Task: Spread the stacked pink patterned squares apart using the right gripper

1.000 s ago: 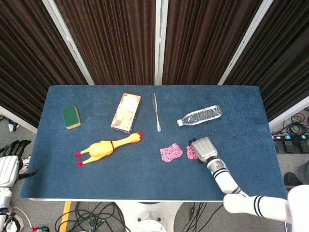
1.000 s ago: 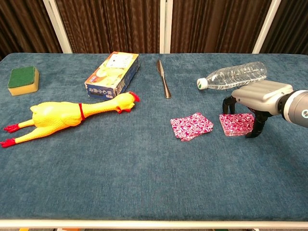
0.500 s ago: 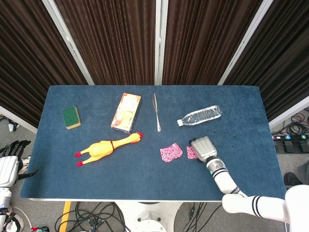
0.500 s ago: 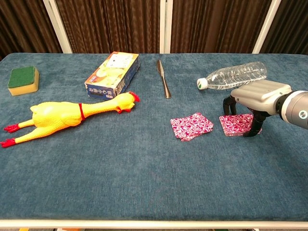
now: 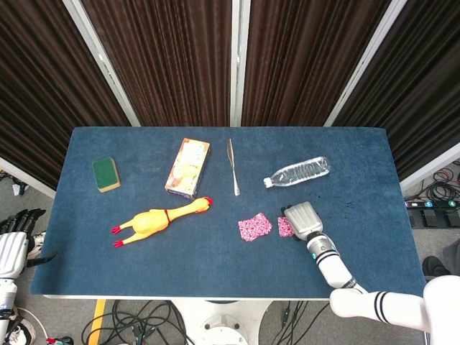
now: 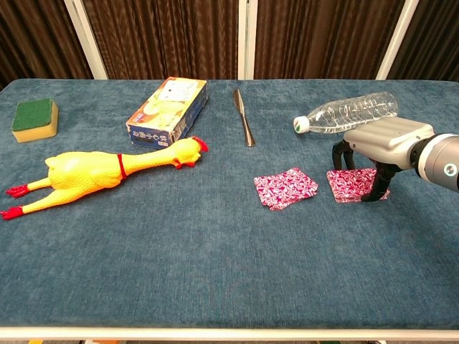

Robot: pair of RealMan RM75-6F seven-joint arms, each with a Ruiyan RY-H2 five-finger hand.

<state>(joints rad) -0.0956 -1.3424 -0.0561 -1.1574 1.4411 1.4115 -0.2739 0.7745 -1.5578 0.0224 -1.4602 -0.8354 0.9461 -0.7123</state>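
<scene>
Pinching one pink square [image 6: 351, 185], right robot hand [image 6: 376, 154] arched with fingertips [image 6: 368, 197] on either side of it; next, lift clear of the remaining stack [image 6: 285, 188].

Matt napped blue cloth table [image 6: 215, 272]; clear glossy plastic bottle [image 6: 348, 112]; shiny metal knife [image 6: 244, 117].

- Pink patterned fabric squares: two visible, one [image 6: 285, 188] and another [image 6: 353, 185]
- Yellow rubber chicken [image 6: 100, 174]: one
- Clear plastic bottle [image 6: 346, 112]: one
- Green-topped yellow sponge [image 6: 34, 119]: one
- Printed cardboard box [image 6: 168, 111]: one
- Metal table knife [image 6: 243, 116]: one
</scene>
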